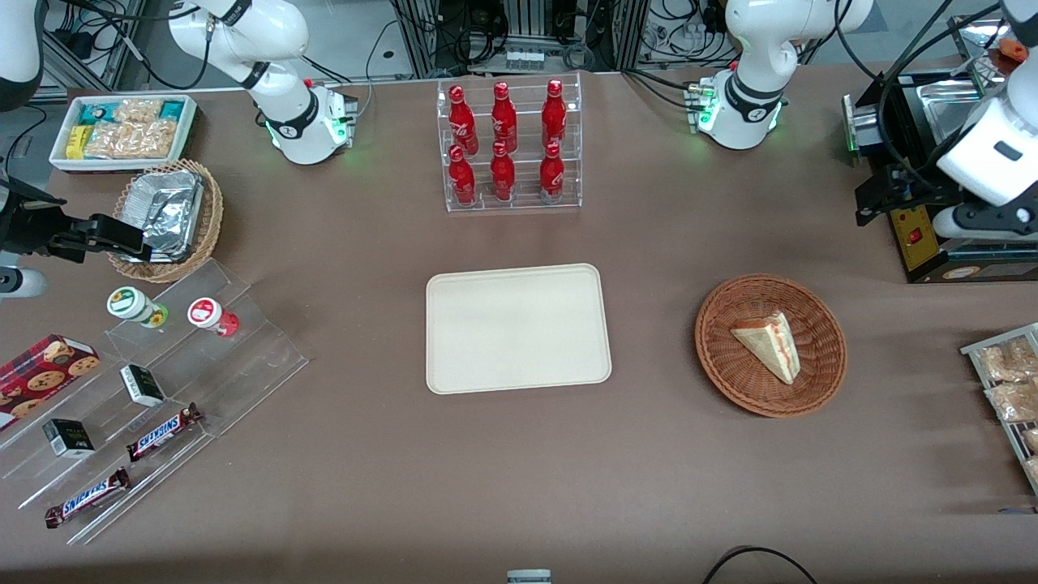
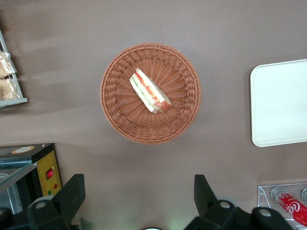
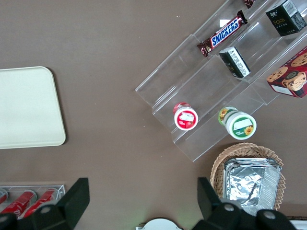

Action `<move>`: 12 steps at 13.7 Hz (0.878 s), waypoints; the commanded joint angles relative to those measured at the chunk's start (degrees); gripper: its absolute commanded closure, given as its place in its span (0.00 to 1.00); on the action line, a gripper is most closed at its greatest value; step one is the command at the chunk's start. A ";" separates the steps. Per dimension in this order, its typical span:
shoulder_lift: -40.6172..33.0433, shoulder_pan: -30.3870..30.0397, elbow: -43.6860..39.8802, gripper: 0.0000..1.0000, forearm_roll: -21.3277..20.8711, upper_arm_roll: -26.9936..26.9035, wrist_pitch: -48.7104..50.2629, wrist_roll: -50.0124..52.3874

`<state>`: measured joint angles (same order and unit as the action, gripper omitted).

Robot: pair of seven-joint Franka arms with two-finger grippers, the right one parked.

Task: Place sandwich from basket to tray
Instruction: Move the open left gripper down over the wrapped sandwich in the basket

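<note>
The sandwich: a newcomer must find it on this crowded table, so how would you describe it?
Start at the cream tray in the table's middle, then look toward the working arm's end to the reddish-brown wicker basket. The sandwich lies in it, a pale bread wedge with red, orange and green filling, the basket's only content. The left gripper hangs open above the table beside the basket.

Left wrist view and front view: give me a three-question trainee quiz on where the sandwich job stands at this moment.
1. True or false: the sandwich lies in the basket.
2. What is on the tray? A) the sandwich B) a bottle C) nothing
3. In what state is the gripper, and does it touch the sandwich?

Key: 1 true. 2 C. 3 Open, fingers spread wide, well above the table and clear of the basket, touching nothing.
</note>
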<state>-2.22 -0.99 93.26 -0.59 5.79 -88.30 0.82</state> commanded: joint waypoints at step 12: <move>7.30 -0.59 32.33 0.00 0.06 0.36 -46.60 30.52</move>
<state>2.97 -1.10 125.66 -0.47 5.71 -132.28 24.97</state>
